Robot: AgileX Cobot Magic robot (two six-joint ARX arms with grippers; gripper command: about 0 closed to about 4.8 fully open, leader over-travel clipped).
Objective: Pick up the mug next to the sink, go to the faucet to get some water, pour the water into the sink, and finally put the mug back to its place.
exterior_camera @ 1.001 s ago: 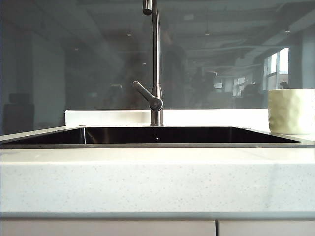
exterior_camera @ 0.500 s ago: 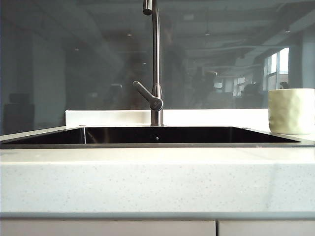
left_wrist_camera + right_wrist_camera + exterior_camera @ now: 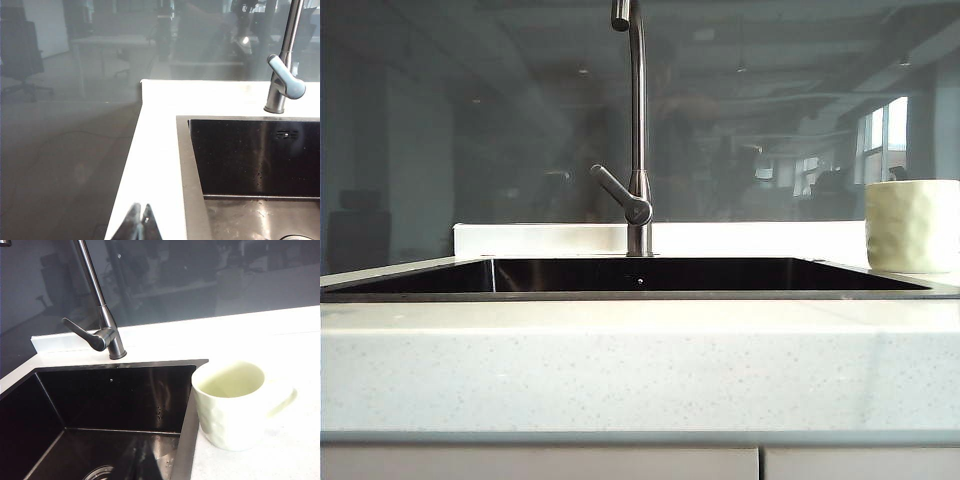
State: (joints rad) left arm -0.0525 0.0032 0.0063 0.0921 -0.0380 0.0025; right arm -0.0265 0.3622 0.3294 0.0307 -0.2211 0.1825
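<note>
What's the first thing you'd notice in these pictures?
Probably the tall shiny faucet standing behind the middle of the big dark sink. Next, the pale bumpy mug sitting on the white counter just right of the sink, empty and upright. The left gripper hangs shut over the counter's left end, and the right gripper is shut in front of the sink.

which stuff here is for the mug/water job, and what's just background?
Job:
mug, upright on the counter right of the sink
faucet, no water running
left gripper, shut
right gripper, shut

Background:
stone counter
dark glass backsplash
</note>
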